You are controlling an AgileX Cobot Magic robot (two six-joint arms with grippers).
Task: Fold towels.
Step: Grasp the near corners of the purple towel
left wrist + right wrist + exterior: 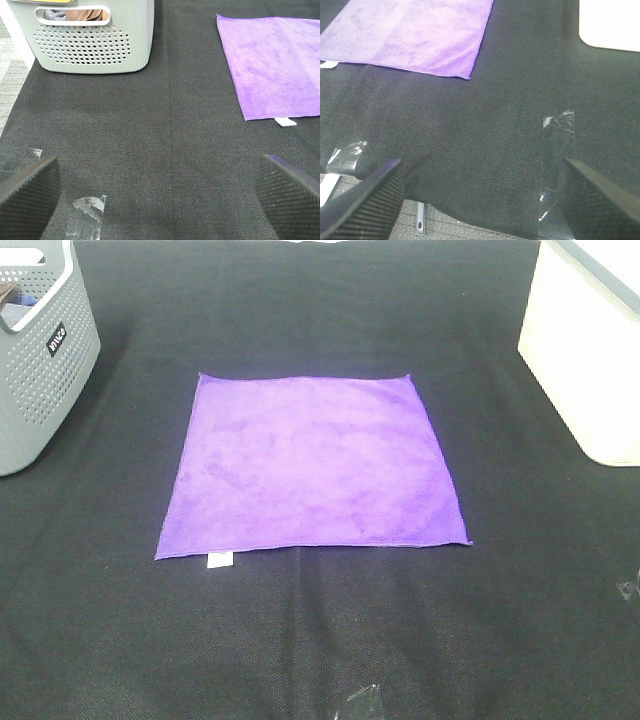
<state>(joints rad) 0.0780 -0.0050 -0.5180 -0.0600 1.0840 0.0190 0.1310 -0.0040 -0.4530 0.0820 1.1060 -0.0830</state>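
Note:
A bright purple square towel (312, 465) lies flat and unfolded on the black table cover, its small white tag (219, 560) at the near left corner. It also shows in the left wrist view (272, 65) and the right wrist view (410, 32). Neither gripper shows in the high view. My left gripper (160, 195) is open and empty, hovering over bare cover near the front left, apart from the towel. My right gripper (480, 200) is open and empty near the table's front edge, apart from the towel's near right corner.
A grey perforated basket (40, 360) holding cloth stands at the back left, also in the left wrist view (95, 37). A white bin (590, 350) stands at the back right. Clear tape strips (559, 150) lie on the black cover (320, 640) near the front edge.

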